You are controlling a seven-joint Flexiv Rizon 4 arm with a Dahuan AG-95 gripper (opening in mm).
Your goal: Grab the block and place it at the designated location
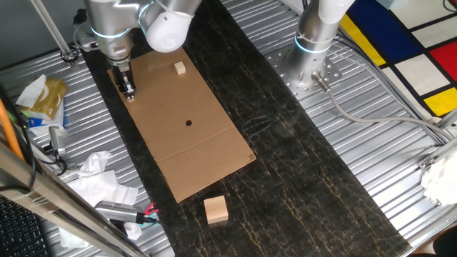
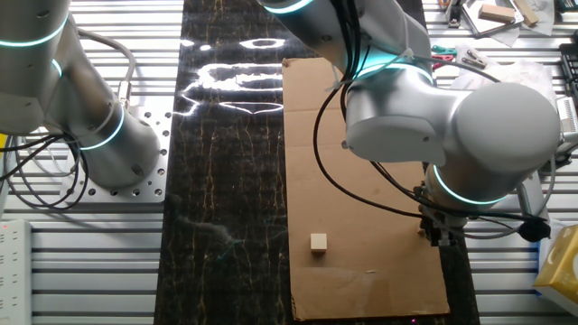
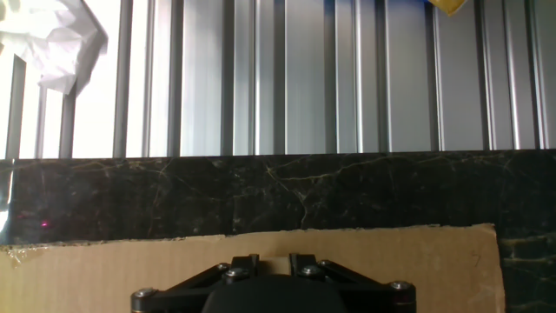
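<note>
Claw (image 1: 128,93) sitting low at the cardboard sheet's (image 1: 207,153) edge — fingers narrow, tiny tan block (image 1: 131,98) seemingly pinched between them, mostly hidden | hand view showing the claw's fingers and the cardboard's edge | black dot (image 1: 188,123) lying mid-sheet, well apart | slightly bigger pale block (image 1: 179,68) resting near the sheet's far end | no readable writing

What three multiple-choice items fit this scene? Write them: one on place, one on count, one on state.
1. The big cube lies:
A. on the cardboard
B. on the black strip
C. on the metal slats

2. Black dots on the cardboard:
A. one
B. two
C. three

3. The dot is:
A. bare
B. under a block
C. under paper

Answers:
1 B: the big cube rests off the cardboard's near end.
2 A: only one mark shows.
3 A: nothing covers the dot, and the claw is at the cardboard's edge.
</note>
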